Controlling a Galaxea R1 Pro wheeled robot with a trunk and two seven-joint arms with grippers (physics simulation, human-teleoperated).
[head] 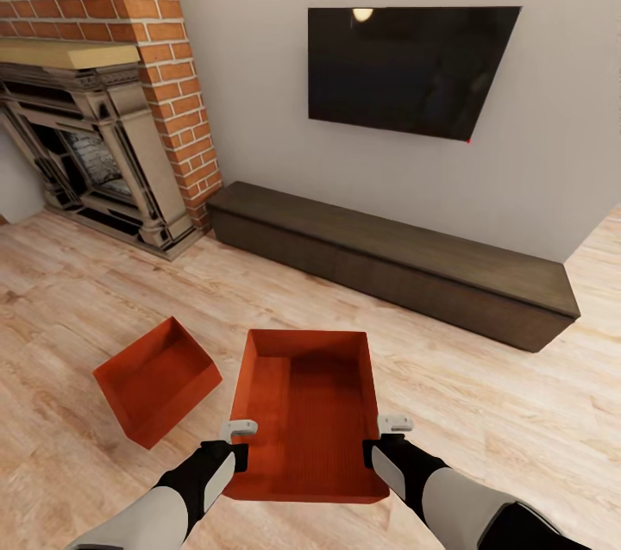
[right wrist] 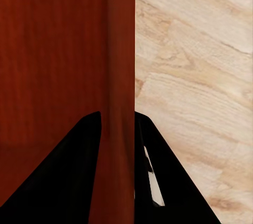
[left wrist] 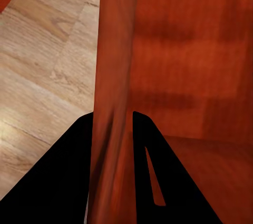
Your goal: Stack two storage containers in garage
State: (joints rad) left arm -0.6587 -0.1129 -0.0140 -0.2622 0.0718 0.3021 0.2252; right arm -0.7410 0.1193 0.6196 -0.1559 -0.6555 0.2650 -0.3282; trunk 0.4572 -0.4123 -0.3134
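An orange-red storage container (head: pixel 310 412) sits straight ahead of me over the living room's wood plank floor, open side up. My left gripper (head: pixel 239 438) is shut on its left wall (left wrist: pixel 113 103), one finger on each side of the rim. My right gripper (head: pixel 388 436) is shut on its right wall (right wrist: pixel 121 103) the same way. The second storage container (head: pixel 155 379) lies to the left on the planks, tilted and turned at an angle, apart from both grippers.
A long low dark-brown cabinet (head: pixel 397 261) runs along the wall ahead, under a black wall TV (head: pixel 405 71). A red brick fireplace (head: pixel 103 102) stands at the left. Light wood flooring (head: pixel 483 412) stretches open to the right.
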